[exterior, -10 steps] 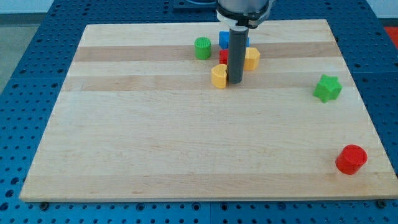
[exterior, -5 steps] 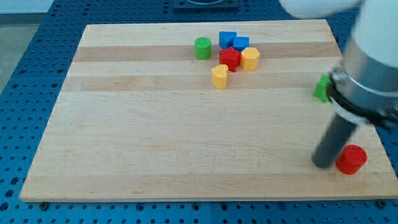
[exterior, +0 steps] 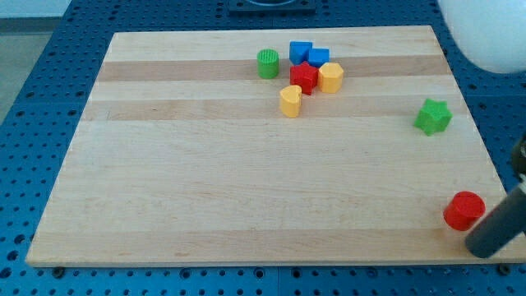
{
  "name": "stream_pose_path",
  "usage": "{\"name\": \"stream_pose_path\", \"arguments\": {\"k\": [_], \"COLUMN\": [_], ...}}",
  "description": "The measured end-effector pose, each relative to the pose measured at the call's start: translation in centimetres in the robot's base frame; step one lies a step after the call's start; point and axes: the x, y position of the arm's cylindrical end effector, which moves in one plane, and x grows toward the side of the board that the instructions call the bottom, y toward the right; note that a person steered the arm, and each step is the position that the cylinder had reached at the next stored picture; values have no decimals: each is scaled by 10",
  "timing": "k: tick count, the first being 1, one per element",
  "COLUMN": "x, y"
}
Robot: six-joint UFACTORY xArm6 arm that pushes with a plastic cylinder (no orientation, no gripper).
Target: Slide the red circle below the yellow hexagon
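Note:
The red circle (exterior: pixel 464 210) lies near the board's lower right corner. The yellow hexagon (exterior: pixel 330 77) sits in a cluster near the view's top centre. My tip (exterior: pixel 481 249) is at the board's lower right edge, just below and right of the red circle, close to it; contact cannot be made out. The dark rod rises from it to the view's right edge.
A red star-like block (exterior: pixel 303 77), two blue blocks (exterior: pixel 301 52) (exterior: pixel 319 57), a yellow heart-like block (exterior: pixel 289 101) and a green cylinder (exterior: pixel 268 63) surround the hexagon. A green star (exterior: pixel 432 116) lies at the right. The wooden board (exterior: pixel 205 181) sits on a blue perforated table.
My rod moved from the top-centre cluster to the red circle's left, then around to its lower right. The blocks have not visibly moved.

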Motion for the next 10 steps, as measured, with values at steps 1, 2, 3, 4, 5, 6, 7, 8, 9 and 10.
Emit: {"name": "stream_pose_path", "arguments": {"k": [1, 2, 3, 4, 5, 6, 7, 8, 9, 10], "x": [-60, -153, -217, -199, -145, -33, 8, 8, -7, -21], "y": [-35, -68, -98, -113, -113, -113, -108, -108, -29, 21]}}
